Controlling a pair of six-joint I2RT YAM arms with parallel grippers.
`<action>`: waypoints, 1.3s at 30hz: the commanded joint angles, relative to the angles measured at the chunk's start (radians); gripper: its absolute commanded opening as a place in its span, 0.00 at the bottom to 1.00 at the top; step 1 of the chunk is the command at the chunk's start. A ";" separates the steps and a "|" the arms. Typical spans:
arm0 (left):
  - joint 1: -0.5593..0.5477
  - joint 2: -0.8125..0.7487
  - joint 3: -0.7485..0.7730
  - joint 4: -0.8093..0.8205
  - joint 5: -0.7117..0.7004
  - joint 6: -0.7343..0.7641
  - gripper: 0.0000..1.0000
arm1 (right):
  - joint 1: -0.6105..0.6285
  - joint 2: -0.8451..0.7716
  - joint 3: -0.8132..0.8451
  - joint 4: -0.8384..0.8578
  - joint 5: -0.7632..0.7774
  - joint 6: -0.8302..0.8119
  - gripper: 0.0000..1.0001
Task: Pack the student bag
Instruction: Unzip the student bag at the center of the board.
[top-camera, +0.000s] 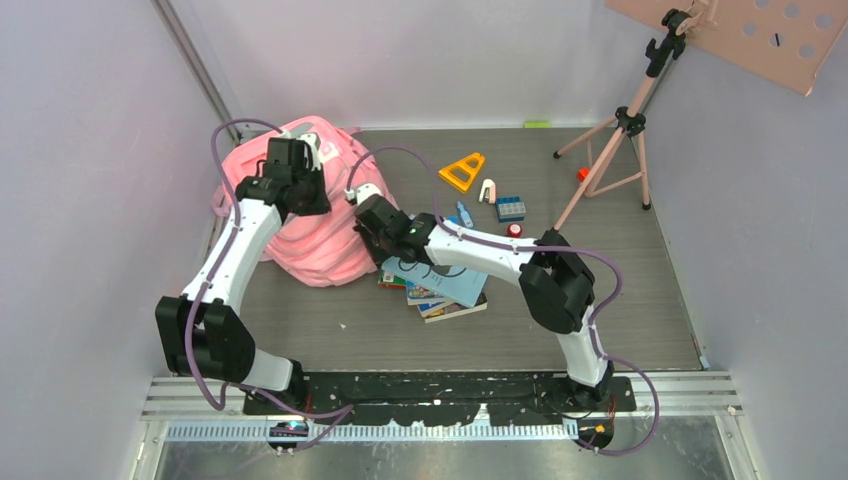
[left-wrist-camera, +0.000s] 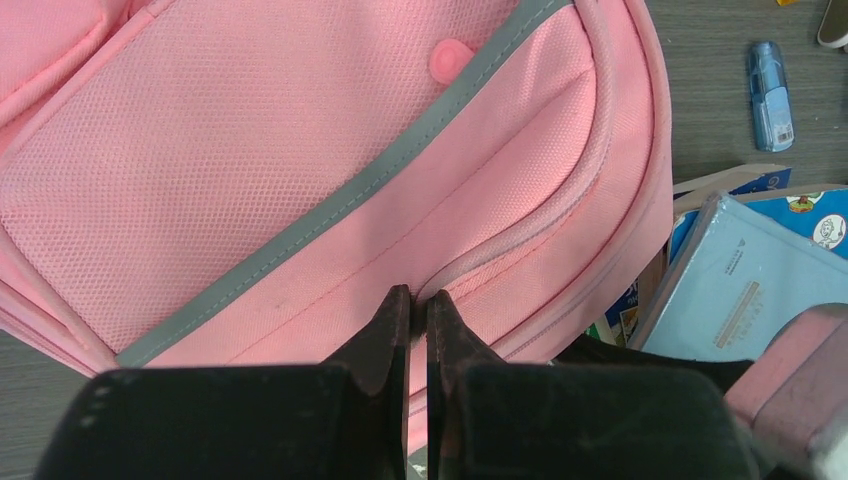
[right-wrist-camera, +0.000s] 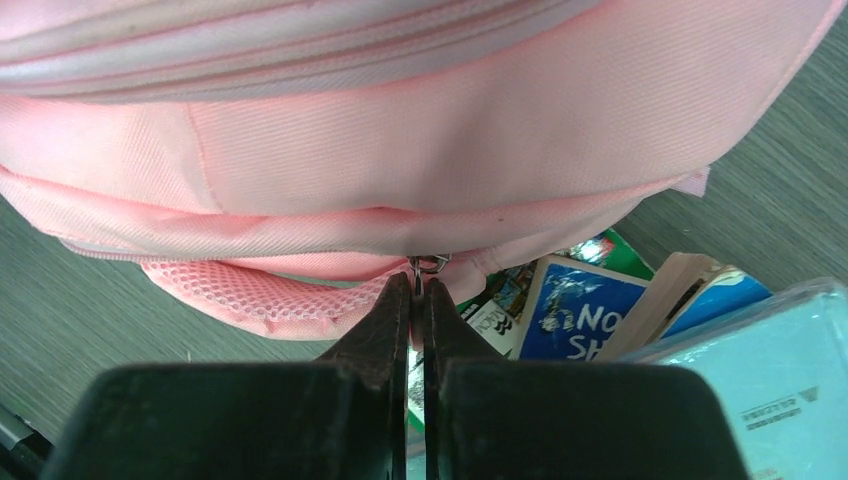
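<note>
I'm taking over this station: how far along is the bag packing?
Done: nothing looks packed. The books, yellow triangle and blue brick lie on the table outside the bag. In hand: the left pincer is shut on the bag's fabric, the right pincer seemingly on its zip pull. Left: open the zip, then load everything.

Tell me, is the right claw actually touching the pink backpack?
Touching. The right wrist view shows the right gripper shut on the zipper pull of the student bag, with no gap.
</note>
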 joint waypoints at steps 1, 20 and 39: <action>0.008 -0.042 0.058 0.102 0.065 -0.098 0.00 | 0.088 -0.039 0.012 0.052 -0.022 0.018 0.00; 0.033 -0.046 0.007 0.177 0.080 -0.177 0.00 | 0.215 0.033 0.110 0.102 -0.076 0.103 0.00; 0.092 -0.053 -0.052 0.212 0.208 -0.145 0.00 | 0.236 -0.063 0.089 0.043 0.066 0.076 0.31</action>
